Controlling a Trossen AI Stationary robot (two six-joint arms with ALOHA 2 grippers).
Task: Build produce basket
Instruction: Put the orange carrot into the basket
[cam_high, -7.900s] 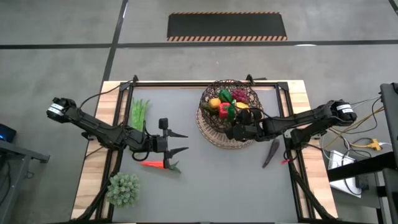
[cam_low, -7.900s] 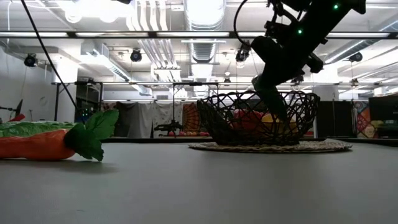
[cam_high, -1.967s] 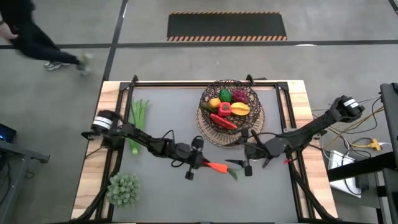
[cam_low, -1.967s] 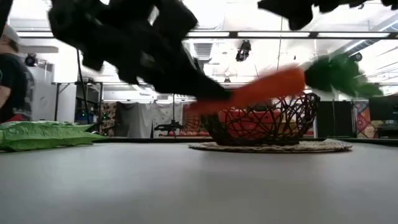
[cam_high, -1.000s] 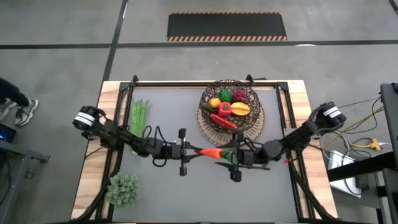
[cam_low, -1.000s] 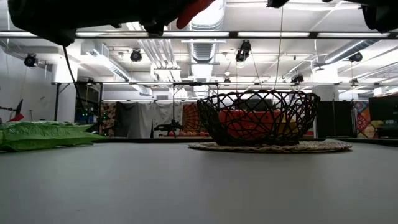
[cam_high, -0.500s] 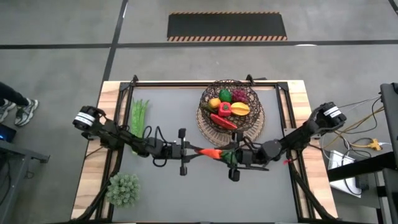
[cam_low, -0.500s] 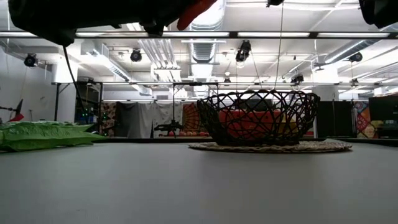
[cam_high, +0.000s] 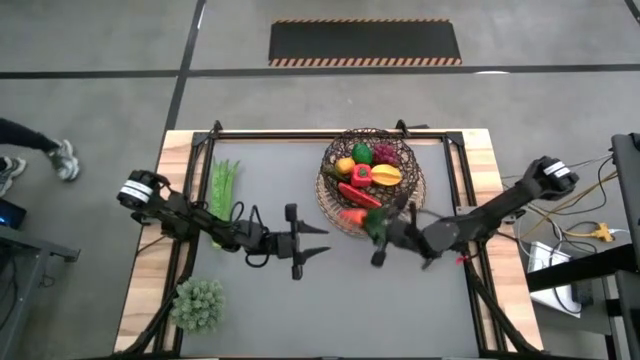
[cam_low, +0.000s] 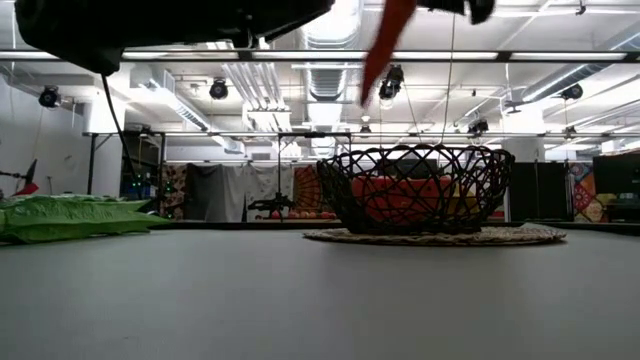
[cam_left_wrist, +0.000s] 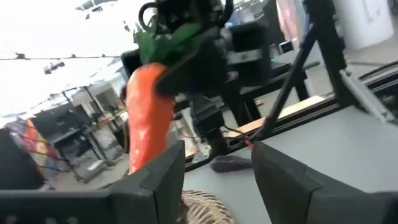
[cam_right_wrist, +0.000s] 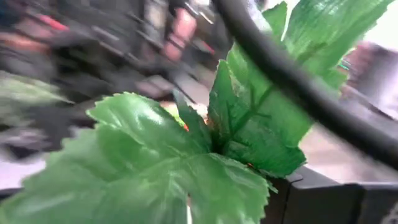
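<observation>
An orange carrot (cam_left_wrist: 148, 118) with green leaves hangs in the air by the near rim of the dark wicker basket (cam_high: 372, 205). My right gripper (cam_high: 378, 235) is shut on it. In the low view the carrot (cam_low: 385, 40) slants down above the basket (cam_low: 420, 190). Several pieces of produce (cam_high: 365, 172) lie inside the basket. My left gripper (cam_high: 322, 240) stands open to the carrot's left, nothing between its fingers (cam_left_wrist: 155, 180). Green beans (cam_high: 222, 185) lie flat at the far left. My right gripper pinches the carrot at its leafy top (cam_left_wrist: 177, 46), where the leaves (cam_right_wrist: 186, 162) meet the orange body. The fingers come about level from the table's right side. The carrot hangs tilted, pointed tip down, lifted clear of the table.
A pale green leafy clump (cam_high: 198, 303) sits at the near left corner. A dark long piece (cam_left_wrist: 230, 163) lies on the table under my right arm, near the right edge. Open grey tabletop stretches between the arms and the near edge.
My left gripper has let go of the carrot, staying in place. My right gripper, holding the leafy end, has risen and gone toward the basket. The carrot has swung from lying level between both grippers to hanging tip down.
</observation>
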